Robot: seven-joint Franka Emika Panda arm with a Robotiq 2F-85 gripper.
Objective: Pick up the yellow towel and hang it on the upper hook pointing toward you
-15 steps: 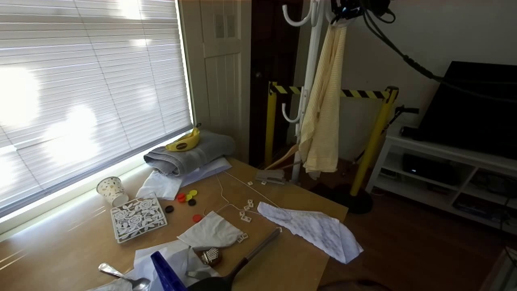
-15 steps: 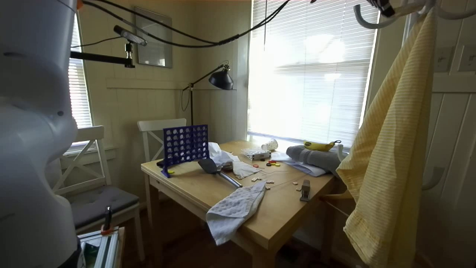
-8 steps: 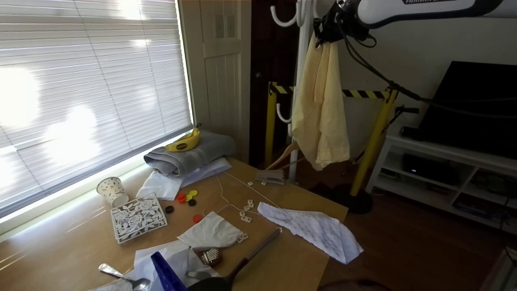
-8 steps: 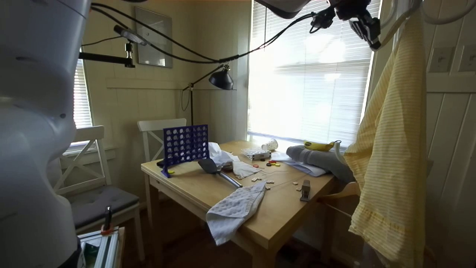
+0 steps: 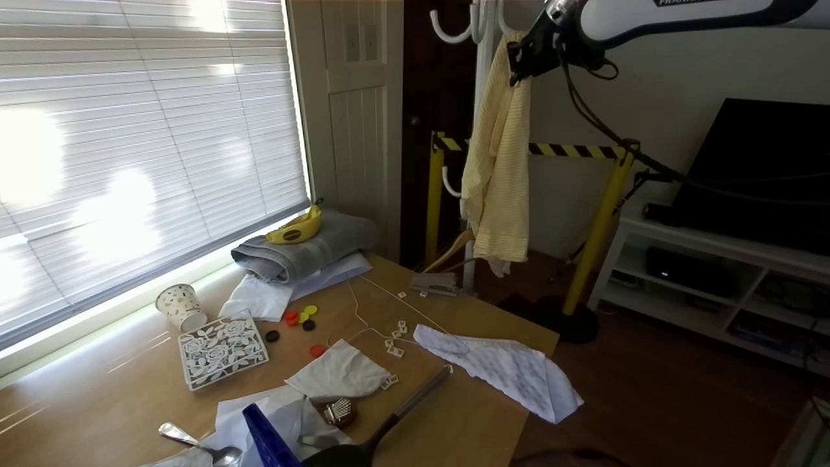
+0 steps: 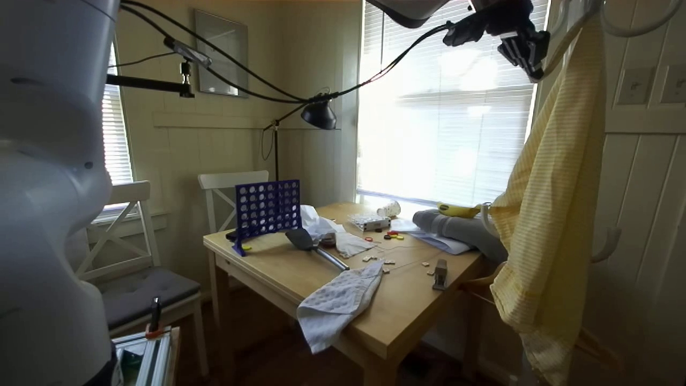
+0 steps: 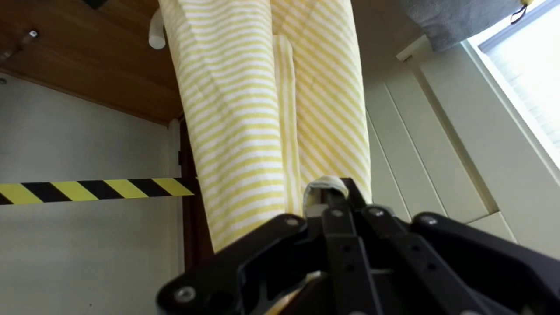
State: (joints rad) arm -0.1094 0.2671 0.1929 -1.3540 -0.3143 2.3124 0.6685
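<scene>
The claw (image 6: 536, 75) is clamped on the yellow towel (image 5: 502, 162), which hangs beside the table (image 6: 407, 311), in front of a white coat rack (image 5: 483, 71). The towel hides part of the rack; its lower end is cropped in an exterior view, and it runs off the top of the wrist view. The rack's top is cut off in both exterior views, and whether the towel rests over one of the upper hooks (image 5: 447, 37) is hard to make out. The arm (image 5: 642, 19) reaches in from the upper right in an exterior view, cropped forearm near level, wrist angled down toward the rack; its bulky lower links (image 6: 48, 187) are cut off along the left of an exterior view.
</scene>
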